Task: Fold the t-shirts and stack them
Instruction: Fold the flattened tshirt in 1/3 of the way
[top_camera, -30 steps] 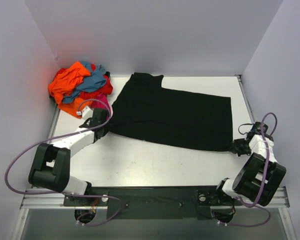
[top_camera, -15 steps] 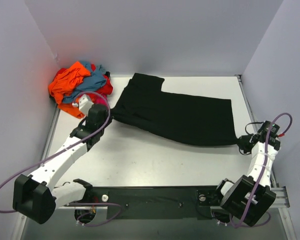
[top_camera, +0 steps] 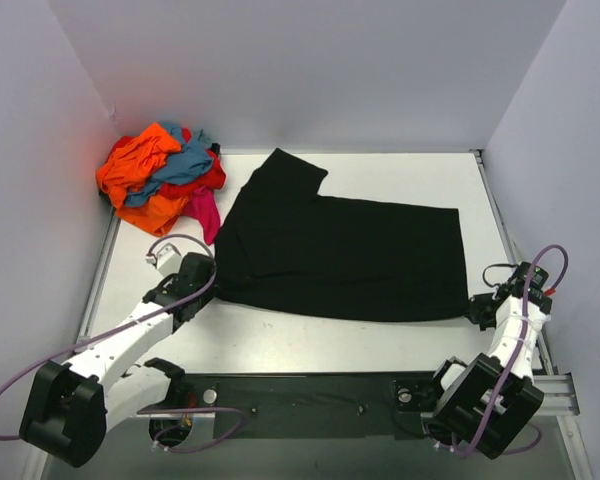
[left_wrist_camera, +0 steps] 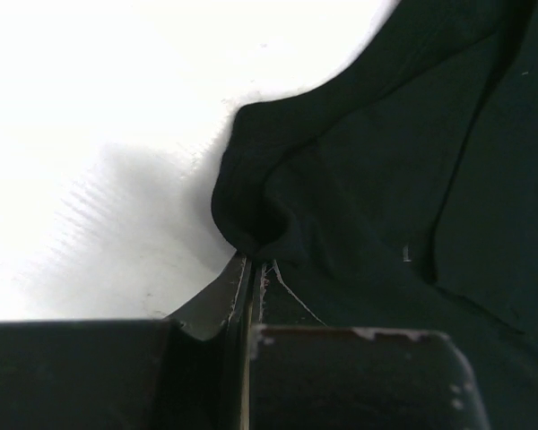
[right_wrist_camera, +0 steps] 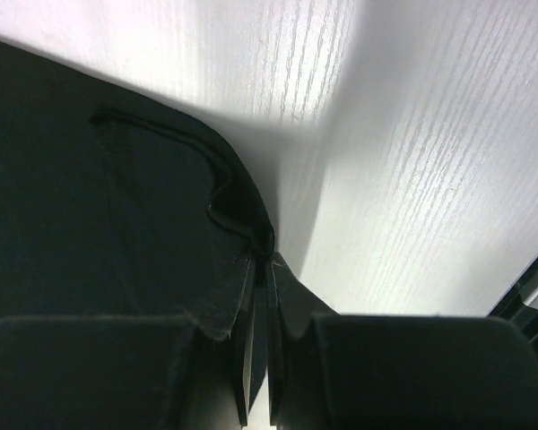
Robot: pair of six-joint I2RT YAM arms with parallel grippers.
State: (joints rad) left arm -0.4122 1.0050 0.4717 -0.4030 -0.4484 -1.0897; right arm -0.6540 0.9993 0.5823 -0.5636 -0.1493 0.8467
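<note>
A black t-shirt (top_camera: 345, 255) lies spread across the middle of the white table, one sleeve pointing to the far left. My left gripper (top_camera: 208, 283) is shut on its near left corner; the pinched black cloth (left_wrist_camera: 260, 215) bunches up at the fingertips in the left wrist view. My right gripper (top_camera: 477, 311) is shut on its near right corner; the hem (right_wrist_camera: 238, 202) folds into the jaws in the right wrist view. A pile of crumpled t-shirts (top_camera: 158, 175), orange, blue, red and pink, sits at the far left corner.
Grey walls close the table on the left, back and right. The table's right rail (top_camera: 495, 215) runs beside the right gripper. A black base bar (top_camera: 310, 395) lies along the near edge between the arm bases.
Both grippers have pulled the black shirt's near edge toward the front of the table. The left gripper moved nearer; the right gripper moved nearer. The shirt lies flatter.
</note>
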